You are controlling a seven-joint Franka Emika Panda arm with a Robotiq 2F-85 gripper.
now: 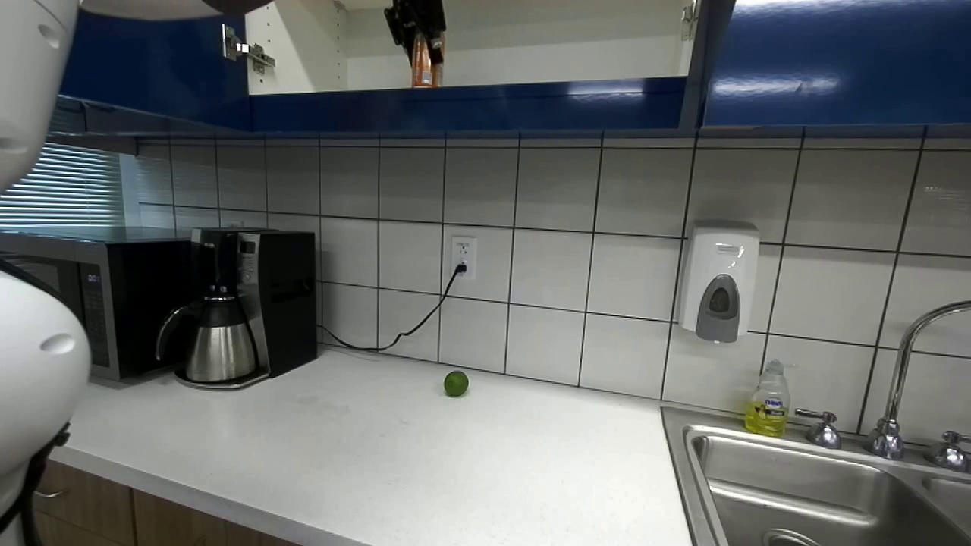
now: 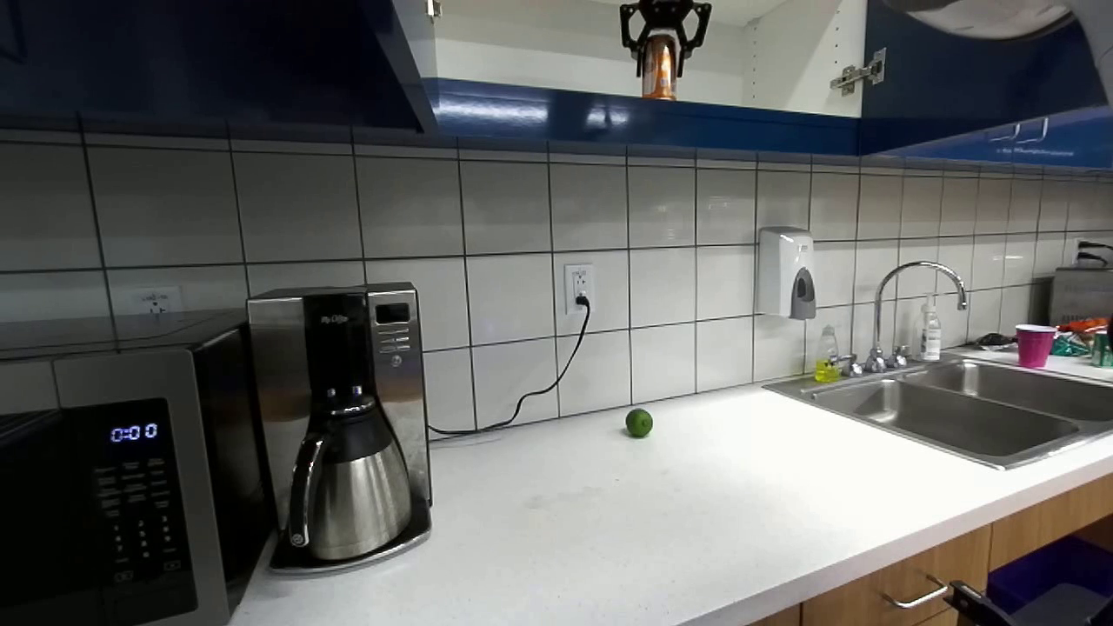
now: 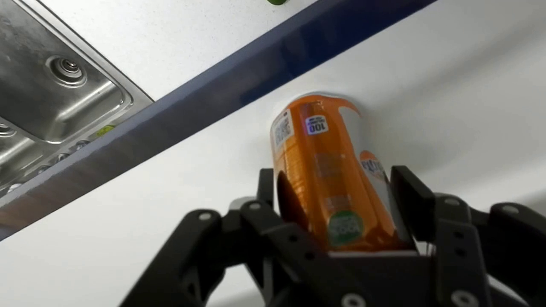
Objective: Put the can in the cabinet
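The can (image 3: 318, 140) is orange with white patches and stands upright on the white floor of the cabinet (image 3: 170, 115), just behind its blue front edge. In both exterior views the can (image 1: 425, 74) (image 2: 659, 83) shows inside the open cabinet (image 1: 561, 45) (image 2: 539, 52), its base partly hidden by the front edge. My gripper (image 3: 335, 187) points down from above with a finger on each side of the can's upper part. A thin gap shows between the left finger and the can, so the fingers are open around it. The gripper also shows in both exterior views (image 1: 425, 51) (image 2: 661, 65).
The open blue door (image 2: 983, 78) flanks the cabinet. Below are the counter (image 1: 364, 455), a green ball (image 1: 456, 384), a coffee maker (image 2: 348, 435) and a microwave (image 2: 130, 478). A soap dispenser (image 1: 721, 280) hangs above the sink (image 1: 804, 470) with its faucet (image 1: 903, 371).
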